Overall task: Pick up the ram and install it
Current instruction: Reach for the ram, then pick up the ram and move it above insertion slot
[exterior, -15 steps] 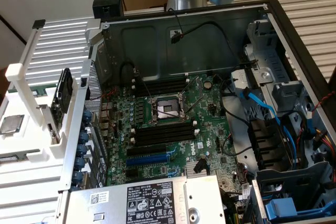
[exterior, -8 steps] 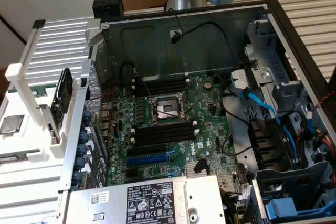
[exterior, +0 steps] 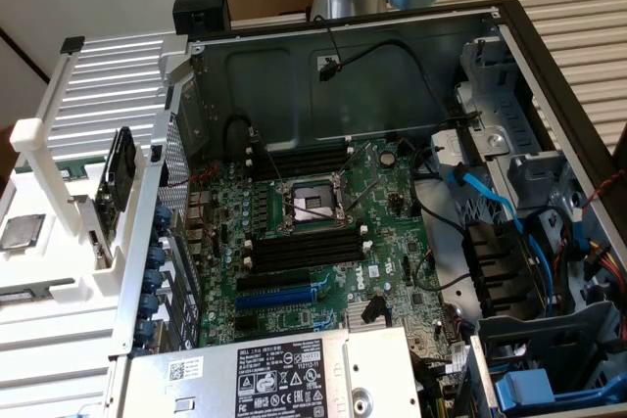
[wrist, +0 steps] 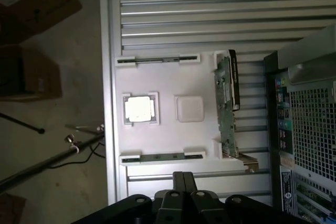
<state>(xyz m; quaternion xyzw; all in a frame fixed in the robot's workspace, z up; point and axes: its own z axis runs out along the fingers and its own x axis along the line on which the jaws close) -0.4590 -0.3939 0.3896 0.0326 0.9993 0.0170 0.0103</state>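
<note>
Stands at the very start of the job, by the look of it: reaching, not yet grasping. Hovers high over the white parts fixture (wrist: 163, 85) on the slatted counter (wrist: 210, 3), with the hand (wrist: 181, 178) closed, fingertips pressed together and nothing between them. Looks straight down on the ram (wrist: 157, 157), a long thin greenish stick standing on edge in clips along one long edge of the fixture, well apart from the fingers. Shows a second, darker stick (wrist: 157, 60) clipped along the opposite edge; cannot tell whether it is the same kind of part. Finds between the two a bright square processor (wrist: 139, 109) in its pocket, an empty square pocket (wrist: 189, 108) beside it, and an expansion card (wrist: 227, 103) standing on edge at the end toward the computer case (wrist: 310, 124)

In the exterior view, places the fixture at the exterior view's left of the open case, with the motherboard (exterior: 323, 232) bare inside and long black memory slots (exterior: 304, 250) near and far of the processor socket (exterior: 312, 205), seemingly unfilled

Likely calls for spreading the fingers, lining them across the stick's thin width, descending squarely, and lifting straight out of the clips while keeping clear of the upright card
</note>
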